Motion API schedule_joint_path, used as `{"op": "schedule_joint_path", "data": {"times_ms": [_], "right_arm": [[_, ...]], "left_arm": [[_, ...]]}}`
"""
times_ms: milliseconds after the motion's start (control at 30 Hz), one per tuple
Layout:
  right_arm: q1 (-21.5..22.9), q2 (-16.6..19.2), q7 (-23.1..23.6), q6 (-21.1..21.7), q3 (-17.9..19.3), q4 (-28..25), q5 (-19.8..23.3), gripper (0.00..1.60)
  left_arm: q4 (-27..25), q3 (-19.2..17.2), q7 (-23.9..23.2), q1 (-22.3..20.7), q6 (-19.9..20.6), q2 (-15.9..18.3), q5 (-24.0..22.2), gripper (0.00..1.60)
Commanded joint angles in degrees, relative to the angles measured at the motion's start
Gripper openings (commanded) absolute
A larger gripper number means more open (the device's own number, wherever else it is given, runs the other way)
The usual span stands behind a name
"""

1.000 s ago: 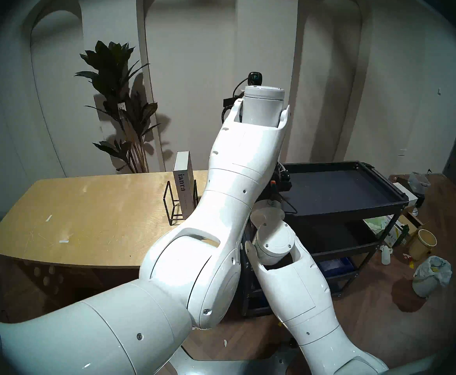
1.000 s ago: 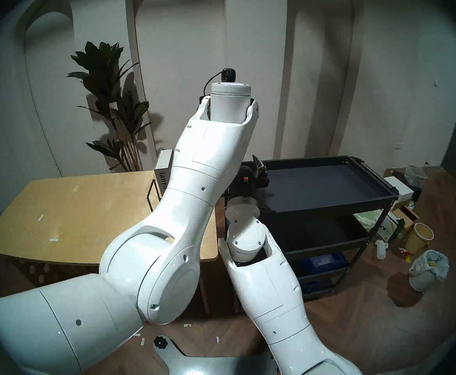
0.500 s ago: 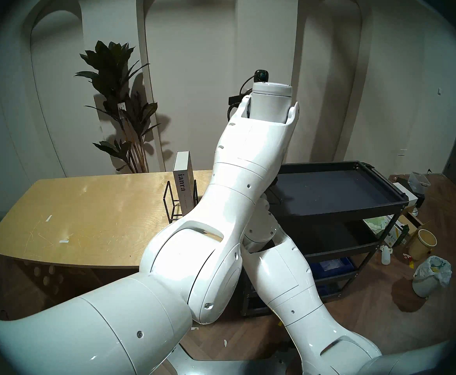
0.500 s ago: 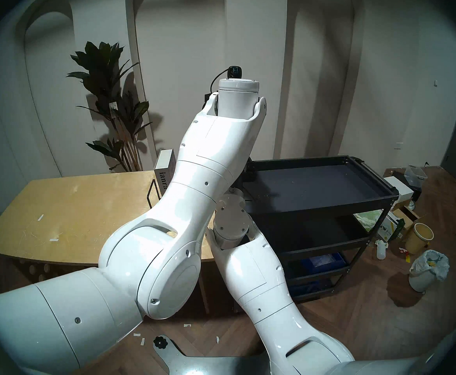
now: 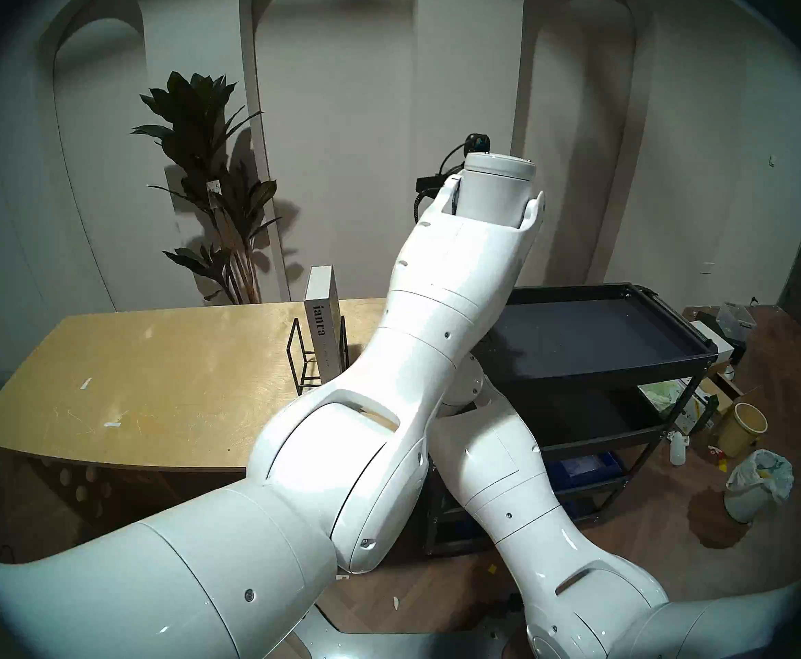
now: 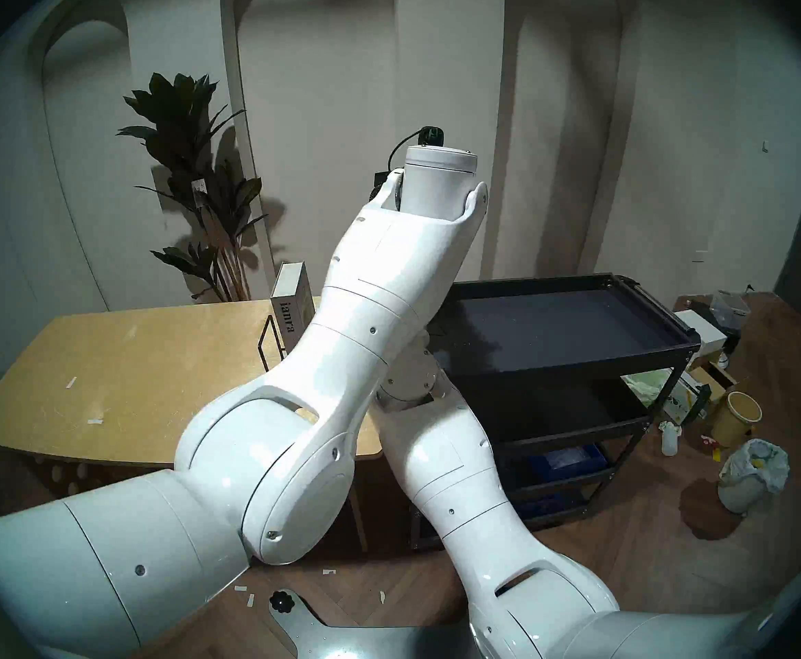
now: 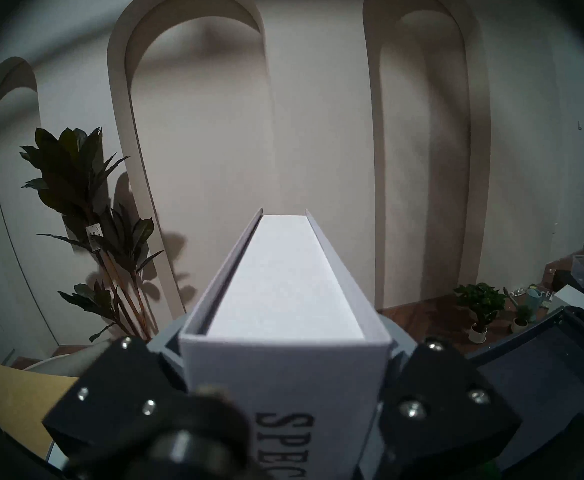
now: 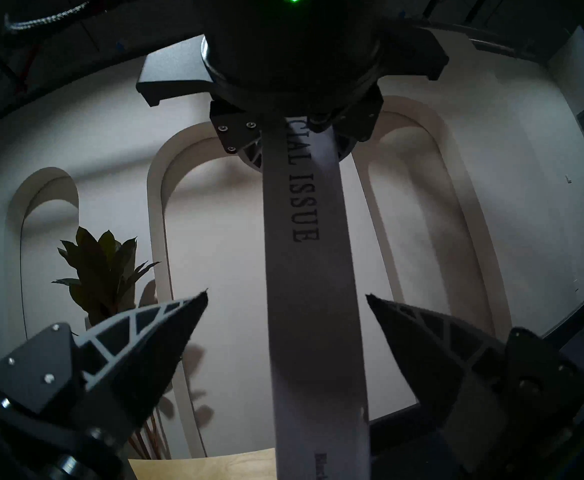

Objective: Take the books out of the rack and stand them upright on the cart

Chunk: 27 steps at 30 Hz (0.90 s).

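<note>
**Surfaces around my hands**

My left hand (image 7: 285, 392) has matt black plastic plates with shiny metal screws, and it presses the matt, light-grey board cover of the book (image 7: 283, 372); its page block looks like smooth white paper. My right hand (image 8: 287, 330) has ribbed, dull dark plastic fingers (image 8: 152, 334). My arms (image 5: 441, 311) are glossy white plastic. The bench (image 5: 161, 372) is pale wood, scuffed. The cart (image 5: 579, 334) is matt black metal; the rack (image 5: 301, 358) is thin black wire.
</note>
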Motion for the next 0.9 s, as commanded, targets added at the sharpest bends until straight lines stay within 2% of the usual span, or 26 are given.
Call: {"op": "schedule_joint_path", "data": {"times_ms": [0, 367, 867], "right_arm": [[4.32, -0.49, 0.48, -1.59, 0.77, 0.58, 2.03, 1.60], [5.67, -0.39, 1.75, -1.11, 2.85, 1.69, 8.34, 1.60], [7.18, 0.34, 4.65, -0.83, 3.45, 3.99, 14.33, 1.60]], "left_arm": [[-2.83, 2.45, 0.76, -0.74, 0.02, 0.29, 0.21, 0.00], [-5.56, 6.48, 1.53, 0.72, -0.48, 3.21, 0.39, 0.00], [-8.63, 13.57, -1.45, 2.05, 0.52, 7.91, -0.24, 0.00]]}}
